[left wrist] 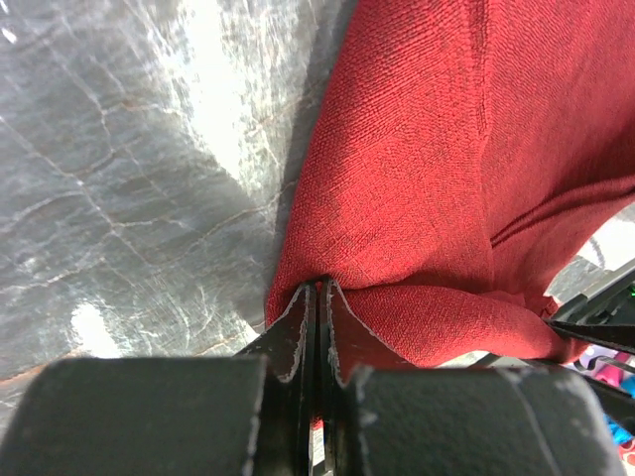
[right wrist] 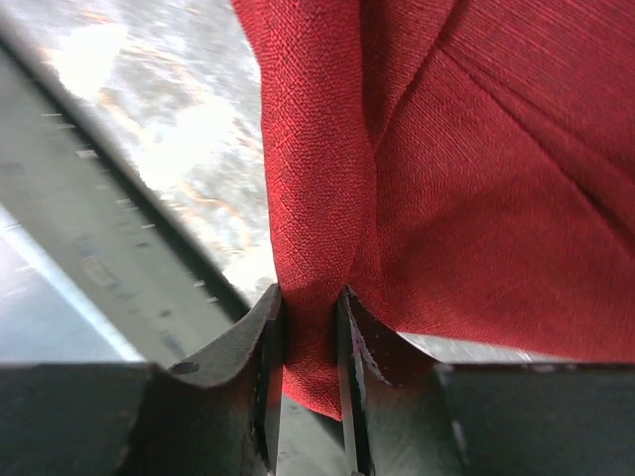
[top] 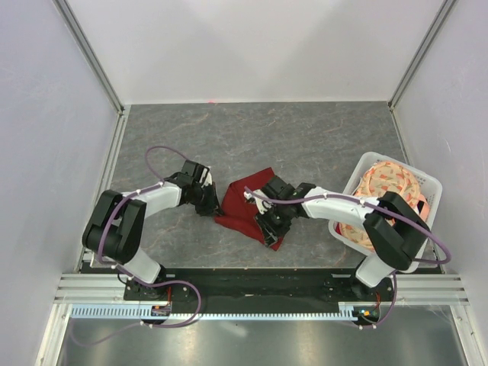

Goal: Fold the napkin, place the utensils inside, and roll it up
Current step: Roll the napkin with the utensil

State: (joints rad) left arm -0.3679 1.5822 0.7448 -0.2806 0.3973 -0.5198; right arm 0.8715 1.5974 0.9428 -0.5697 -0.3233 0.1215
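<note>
**Napkin (top: 238, 204) pinched at one point on the bench (top: 305, 137), left of the basket (top: 428, 183): slip and bunching are the risks.**
The left fingers (left wrist: 291, 337) are clamped on the edge farthest from the basket. The right fingers (right wrist: 260, 347) stand narrow around a thick fold at the corner nearer it. That overlap looks shallow, so a lift could shed it, and uneven pulls could crumple the fold.

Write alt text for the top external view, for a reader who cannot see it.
Two robot arms reach to a dark red napkin on a grey table, the left gripper holding its left edge and the right gripper loosely around its near right part. A white basket holding a floral cloth stands at the right.
</note>
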